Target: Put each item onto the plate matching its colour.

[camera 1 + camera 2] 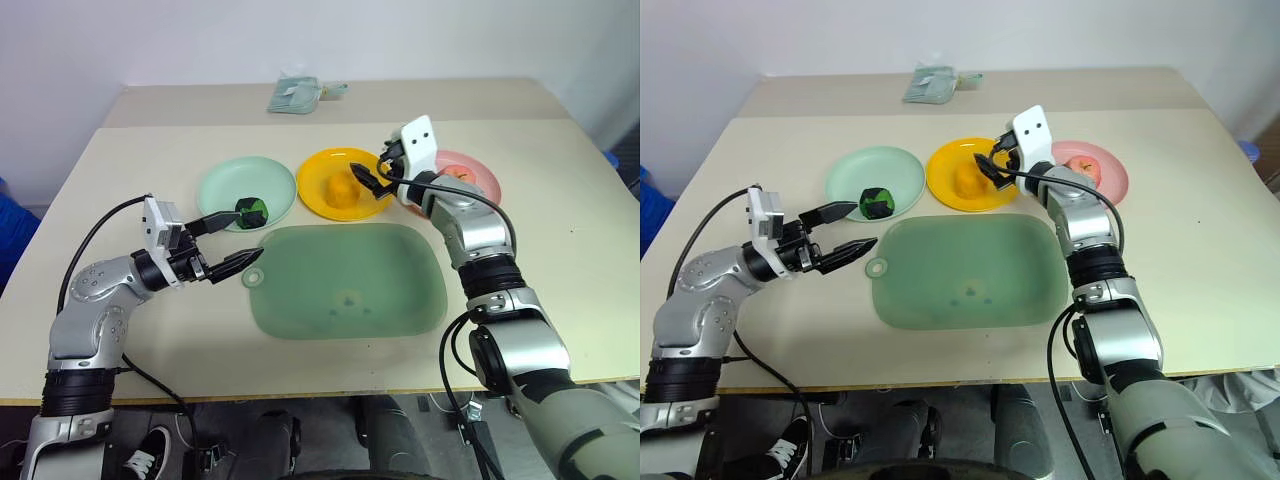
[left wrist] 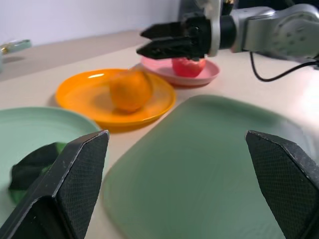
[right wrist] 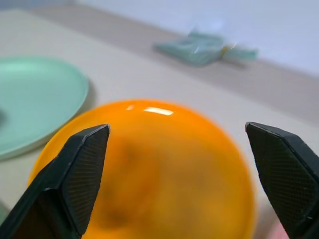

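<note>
The right arm is reaching forward over the table (image 1: 560, 250), its gripper (image 1: 372, 178) pointing level toward the robot's left, above the near-right rim of the yellow plate (image 1: 318, 195). Its 2 fingers are standing apart and gripping nothing. The orange-yellow round fruit (image 1: 344, 189) is sitting on that plate, just beside and below the fingertips. The pink-red apple (image 1: 1084, 167) is resting on the pink plate (image 1: 1114, 181), behind the right wrist.

The left arm is bending at the elbow, its gripper (image 1: 234, 240) pointing level toward the robot's right, fingers apart and empty. The dark green-and-black chunky object (image 1: 251, 211) is lying on the mint green plate (image 1: 218, 187), near the farther fingertip. The large green mat (image 1: 350, 285) is lying nearest the robot.
</note>
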Motion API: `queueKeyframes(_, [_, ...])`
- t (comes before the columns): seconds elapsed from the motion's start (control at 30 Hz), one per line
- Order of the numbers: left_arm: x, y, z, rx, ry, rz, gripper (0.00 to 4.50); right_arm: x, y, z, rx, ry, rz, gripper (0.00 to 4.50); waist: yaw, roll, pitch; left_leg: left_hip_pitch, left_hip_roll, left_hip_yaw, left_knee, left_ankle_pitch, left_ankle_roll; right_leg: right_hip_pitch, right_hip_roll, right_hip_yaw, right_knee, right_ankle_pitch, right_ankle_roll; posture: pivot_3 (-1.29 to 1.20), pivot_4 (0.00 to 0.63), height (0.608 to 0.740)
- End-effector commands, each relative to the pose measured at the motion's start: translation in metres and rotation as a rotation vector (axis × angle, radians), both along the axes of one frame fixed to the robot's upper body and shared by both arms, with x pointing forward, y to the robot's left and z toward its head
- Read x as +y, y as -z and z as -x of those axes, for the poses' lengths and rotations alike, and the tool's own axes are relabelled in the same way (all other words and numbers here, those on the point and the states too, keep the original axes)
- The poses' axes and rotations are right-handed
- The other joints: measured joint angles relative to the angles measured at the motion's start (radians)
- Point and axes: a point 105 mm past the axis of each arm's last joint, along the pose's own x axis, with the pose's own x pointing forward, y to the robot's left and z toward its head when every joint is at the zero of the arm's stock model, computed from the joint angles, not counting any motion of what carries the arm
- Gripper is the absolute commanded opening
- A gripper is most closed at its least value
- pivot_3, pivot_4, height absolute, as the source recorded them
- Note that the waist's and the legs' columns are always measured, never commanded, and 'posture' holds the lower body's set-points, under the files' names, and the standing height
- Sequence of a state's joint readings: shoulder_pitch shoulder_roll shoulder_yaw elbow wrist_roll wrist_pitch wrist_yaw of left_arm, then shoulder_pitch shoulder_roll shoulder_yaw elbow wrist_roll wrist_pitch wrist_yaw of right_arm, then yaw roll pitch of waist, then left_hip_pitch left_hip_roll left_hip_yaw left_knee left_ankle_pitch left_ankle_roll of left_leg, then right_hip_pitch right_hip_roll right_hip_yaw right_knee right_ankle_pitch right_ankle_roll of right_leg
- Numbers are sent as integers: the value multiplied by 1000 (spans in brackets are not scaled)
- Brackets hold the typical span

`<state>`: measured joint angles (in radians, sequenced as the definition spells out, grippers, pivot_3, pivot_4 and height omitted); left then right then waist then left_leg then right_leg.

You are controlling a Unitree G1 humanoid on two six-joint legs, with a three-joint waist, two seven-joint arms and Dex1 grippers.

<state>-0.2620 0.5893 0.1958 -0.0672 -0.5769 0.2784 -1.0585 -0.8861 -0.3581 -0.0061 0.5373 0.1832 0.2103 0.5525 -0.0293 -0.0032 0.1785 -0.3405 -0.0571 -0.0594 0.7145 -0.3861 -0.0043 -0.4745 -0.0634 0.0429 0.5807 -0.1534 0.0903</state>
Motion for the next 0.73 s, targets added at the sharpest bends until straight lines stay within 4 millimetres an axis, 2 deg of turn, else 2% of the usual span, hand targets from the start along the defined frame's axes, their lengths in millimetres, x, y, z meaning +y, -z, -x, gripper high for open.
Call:
queueKeyframes(0.03, [-1,-6,2,-41,-7,0,4500,-17,-15,27,-85,-117,-22,4487,2,0,0,0,0,0,0,0,0,0,0,0,0,0,0,0,150,740])
queueKeyframes(0.13, [-5,-3,2,-49,17,-2,4500,-32,-7,60,-127,-204,94,4487,8,0,0,0,0,1,0,-1,1,1,0,0,-1,0,0,0,150,740])
queueKeyframes(0.23, [-16,-3,1,-56,60,14,4500,-51,10,90,-48,-274,187,4487,12,0,0,0,0,2,0,-1,2,1,0,1,-1,0,0,0,150,740])
queueKeyframes(0.33, [-22,-1,-2,-44,117,28,4500,-48,24,124,36,-378,270,4487,16,0,0,3,0,2,1,-2,3,3,0,1,-2,0,0,0,150,740])
queueKeyframes(0.4, [-25,0,-5,-23,165,25,4500,-45,24,139,56,-395,282,4487,16,0,0,4,1,1,1,-4,6,4,1,0,-2,0,0,0,150,740])
queueKeyframes(0.6, [-30,0,-17,-39,206,-7,4500,-48,27,151,76,-303,289,4487,17,0,0,7,1,1,1,-3,6,6,2,0,-1,0,0,0,150,740])
queueKeyframes(0.73, [-35,-6,-22,-64,204,7,4500,-45,16,142,44,-289,286,4487,18,0,0,6,1,1,2,-3,6,6,1,0,-2,0,0,0,150,740])
